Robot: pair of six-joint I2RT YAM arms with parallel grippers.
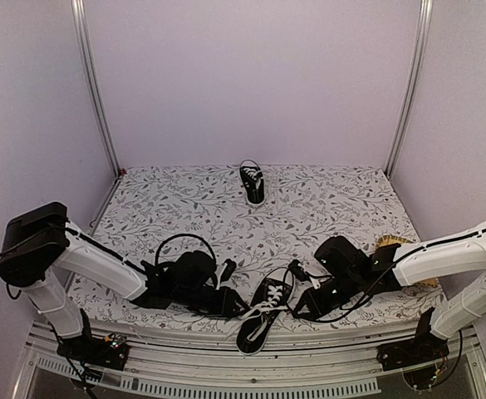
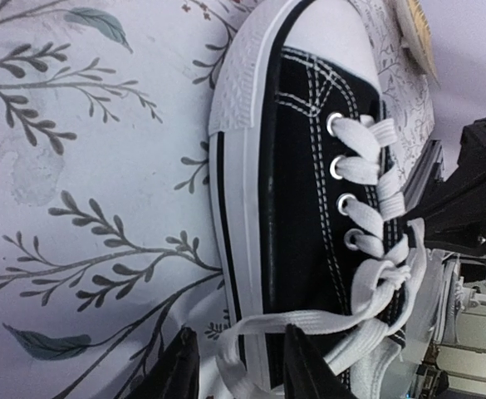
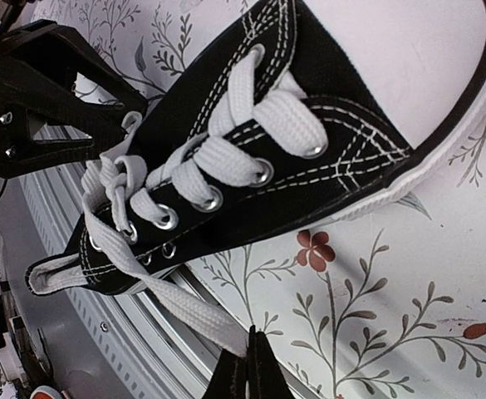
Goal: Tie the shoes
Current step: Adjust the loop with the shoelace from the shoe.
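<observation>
Two shoes show in the top view. One black sneaker (image 1: 252, 184) stands at the far middle of the table. The other shoe (image 1: 265, 312) lies at the front edge, its heel over the rail. My left gripper (image 2: 239, 366) is open, its fingers (image 2: 181, 366) on either side of a white lace loop (image 2: 309, 327) that crosses the shoe's (image 2: 297, 191) sole. My right gripper (image 3: 252, 356) is shut on the end of the other lace (image 3: 172, 298), which runs taut from that shoe's (image 3: 309, 125) top eyelets. The laces are crossed in a loose knot (image 3: 118, 179).
A metal rail (image 1: 251, 366) runs along the table's front edge, under the near shoe's heel. A yellowish object (image 1: 392, 243) lies at the right, behind my right arm. Frame posts and walls close in the left, right and back sides.
</observation>
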